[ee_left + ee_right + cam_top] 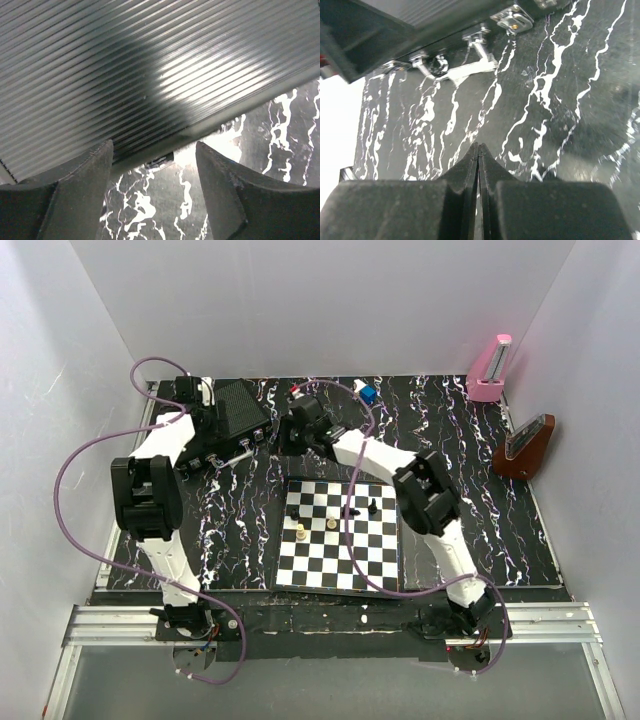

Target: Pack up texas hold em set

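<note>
The black ribbed case (238,410) of the hold em set lies at the back left with its lid down. Chips and card box are hidden. My left gripper (207,428) is open at the case's left front edge. In the left wrist view the ribbed lid (150,65) fills the top, and the gripper (152,170) straddles the case's edge above the marble table. My right gripper (285,435) is shut and empty, just right of the case. In the right wrist view it (478,147) hovers over bare table below the case (395,25) and its silver latches (512,19).
A black-and-white chessboard (340,535) with a few pieces lies front centre under the right arm. A pink metronome (490,370) and a brown one (525,447) stand at the right. A small blue object (368,393) lies at the back centre. White walls surround the table.
</note>
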`<state>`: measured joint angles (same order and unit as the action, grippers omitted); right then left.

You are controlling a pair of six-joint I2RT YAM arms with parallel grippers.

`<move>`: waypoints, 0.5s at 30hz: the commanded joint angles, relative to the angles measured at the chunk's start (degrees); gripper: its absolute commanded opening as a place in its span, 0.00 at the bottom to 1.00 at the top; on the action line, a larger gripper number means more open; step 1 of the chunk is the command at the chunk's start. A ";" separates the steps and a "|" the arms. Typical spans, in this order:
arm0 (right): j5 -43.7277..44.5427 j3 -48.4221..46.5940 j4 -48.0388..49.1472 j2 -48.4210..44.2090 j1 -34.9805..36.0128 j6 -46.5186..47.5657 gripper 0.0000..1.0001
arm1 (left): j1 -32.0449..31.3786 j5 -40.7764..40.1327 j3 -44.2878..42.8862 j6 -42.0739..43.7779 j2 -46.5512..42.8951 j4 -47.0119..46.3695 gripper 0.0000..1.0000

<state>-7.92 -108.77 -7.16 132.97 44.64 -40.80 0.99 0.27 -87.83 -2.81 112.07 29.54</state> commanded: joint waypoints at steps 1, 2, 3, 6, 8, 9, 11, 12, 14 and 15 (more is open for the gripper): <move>2.91 7.76 3.82 -12.80 -0.26 6.51 0.10 | -2.03 2.02 3.10 0.96 -10.37 -2.64 0.70; 3.17 9.87 3.82 -14.91 -0.26 7.30 0.12 | -2.22 1.05 3.98 1.66 -11.95 -3.17 0.72; 3.09 12.42 3.82 -17.37 -0.35 7.66 0.15 | -2.31 0.61 4.42 2.10 -13.97 -3.43 0.74; 2.74 19.54 3.03 -24.57 -1.48 9.24 0.20 | -2.31 -2.47 5.65 2.54 -18.36 -3.61 0.76; 1.60 24.81 2.06 -30.54 -2.36 10.20 0.22 | -2.31 -2.65 6.62 4.30 -21.70 -4.31 0.78; 1.25 27.27 1.71 -32.49 -2.80 10.99 0.24 | -2.31 -2.47 7.23 4.30 -23.11 -4.14 0.79; 1.24 31.58 -0.56 -38.11 -3.86 12.58 0.26 | -2.31 -2.73 9.69 3.69 -26.36 -4.49 0.80; 1.16 33.69 -1.53 -42.22 -4.47 13.28 0.27 | -2.31 -2.91 11.96 3.25 -28.29 -4.75 0.82; 0.89 37.73 -3.91 -48.03 -6.66 14.34 0.27 | -2.14 -3.35 14.61 3.25 -31.29 -4.76 0.82; 0.46 39.58 -4.96 -50.59 -7.81 14.60 0.28 | -2.05 -3.52 15.23 1.33 -32.17 -3.71 0.82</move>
<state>-6.61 -74.30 -8.32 92.68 40.23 -29.98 -1.54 -1.52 -76.73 0.01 84.36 24.75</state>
